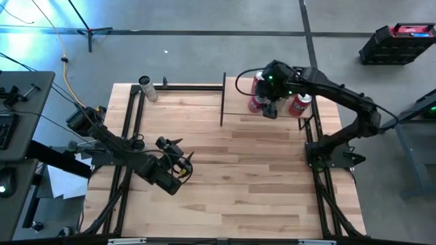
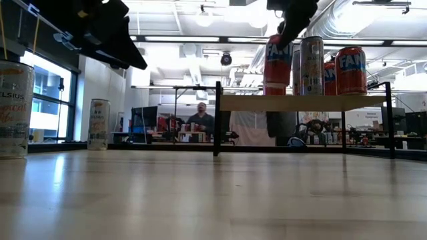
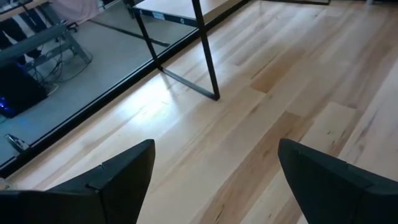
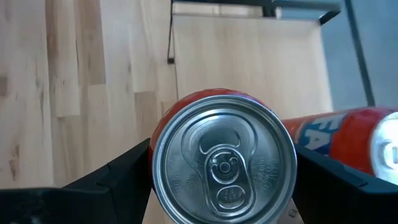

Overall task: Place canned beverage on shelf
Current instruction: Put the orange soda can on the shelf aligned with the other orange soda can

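The shelf [image 2: 300, 102] is a pale board on thin black uprights at the table's far right. Several cans stand on it: a silver one [image 2: 311, 65] and red ones [image 2: 350, 70]. My right gripper [image 4: 224, 180] reaches down over the shelf's left part, shut on a red canned beverage [image 4: 224, 158] whose silver top faces the wrist camera. That can [image 2: 277, 63] has its base a little above the board. My left gripper [image 1: 182, 162] hovers open over the table's left middle, with only bare planks between its fingers [image 3: 124, 180]. My right gripper pinches the red can by its upper side wall [image 4: 166, 118], one finger [image 4: 124, 180] on each of two opposite sides. The fingers slant down at it from above. The can stays upright slightly above the shelf board, beside another red can [image 4: 348, 137].
A tall pale can [image 1: 146, 88] stands on the table at the far left corner; another pale can [image 2: 13, 110] shows large at the left of the low view. Black frame rails [image 1: 129, 129] run along the table's sides. A person [image 2: 202, 117] sits in the room beyond.
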`<act>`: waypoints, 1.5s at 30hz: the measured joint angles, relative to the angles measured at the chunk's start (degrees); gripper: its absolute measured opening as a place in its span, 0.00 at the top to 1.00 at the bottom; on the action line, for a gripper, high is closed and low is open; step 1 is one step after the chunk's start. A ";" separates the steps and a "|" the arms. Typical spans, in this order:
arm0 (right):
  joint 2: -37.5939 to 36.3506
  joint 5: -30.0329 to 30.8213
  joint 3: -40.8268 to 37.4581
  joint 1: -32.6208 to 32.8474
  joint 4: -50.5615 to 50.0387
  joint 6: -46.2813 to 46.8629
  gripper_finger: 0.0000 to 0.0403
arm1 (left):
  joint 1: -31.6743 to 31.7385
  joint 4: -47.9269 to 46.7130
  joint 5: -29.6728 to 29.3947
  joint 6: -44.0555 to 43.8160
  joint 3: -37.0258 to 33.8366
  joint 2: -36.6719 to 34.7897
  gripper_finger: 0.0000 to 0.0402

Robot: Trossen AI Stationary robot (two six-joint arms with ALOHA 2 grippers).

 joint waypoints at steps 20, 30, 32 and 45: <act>1.91 2.79 -0.02 -0.28 -1.70 -0.47 0.25 | 0.19 0.42 1.90 0.02 0.00 -0.02 0.17; 1.91 2.87 -0.02 -0.30 -1.82 0.17 0.22 | 0.19 0.42 2.66 0.00 0.00 -0.02 0.17; 1.91 2.87 -0.02 -0.30 -1.84 0.39 0.21 | 0.19 0.36 3.86 0.35 0.00 -0.09 0.17; 3.99 3.39 0.24 -0.35 -1.45 1.61 0.20 | 0.24 -0.61 9.20 12.00 0.44 -16.85 0.17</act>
